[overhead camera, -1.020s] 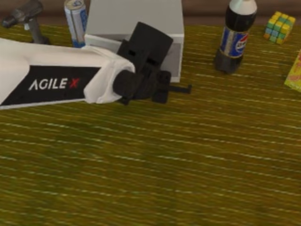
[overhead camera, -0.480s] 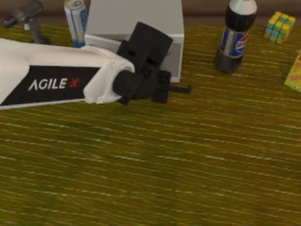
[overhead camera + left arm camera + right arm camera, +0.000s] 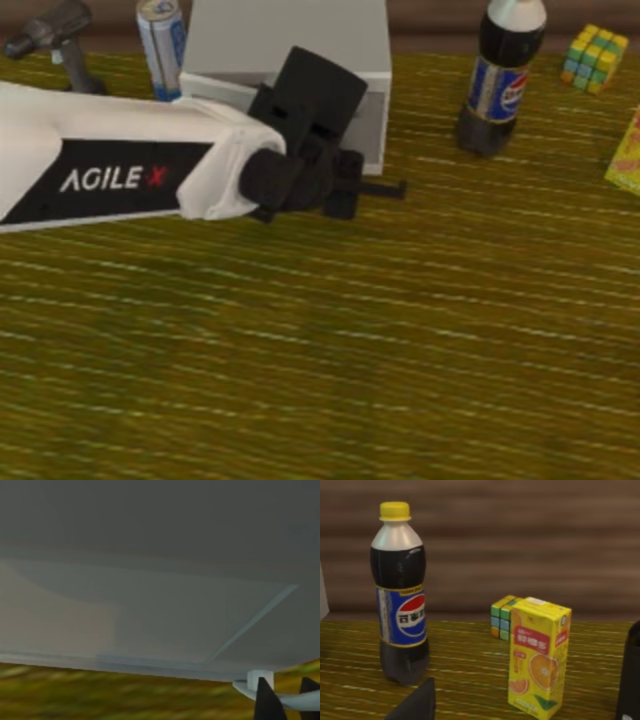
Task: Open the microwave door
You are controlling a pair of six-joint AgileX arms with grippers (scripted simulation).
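The light grey-white microwave [image 3: 290, 40] stands at the back of the table, left of centre. My left arm reaches in from the left, and its wrist hides most of the front. My left gripper [image 3: 395, 187] sits at the microwave's front right corner. In the left wrist view the microwave door [image 3: 150, 610] with its darker window fills the picture. A pale curved handle [image 3: 260, 679] juts from the door's lower edge, and my left gripper [image 3: 285, 696] is shut on it, dark fingertips [image 3: 266, 702] either side. My right gripper [image 3: 530, 700] is out of the top view and stands open.
A cola bottle [image 3: 500, 80], a colour cube [image 3: 594, 58] and a yellow juice box [image 3: 625, 150] stand right of the microwave. A blue can [image 3: 162, 45] and a grey drill [image 3: 55, 35] stand at its left. A dark wall runs behind.
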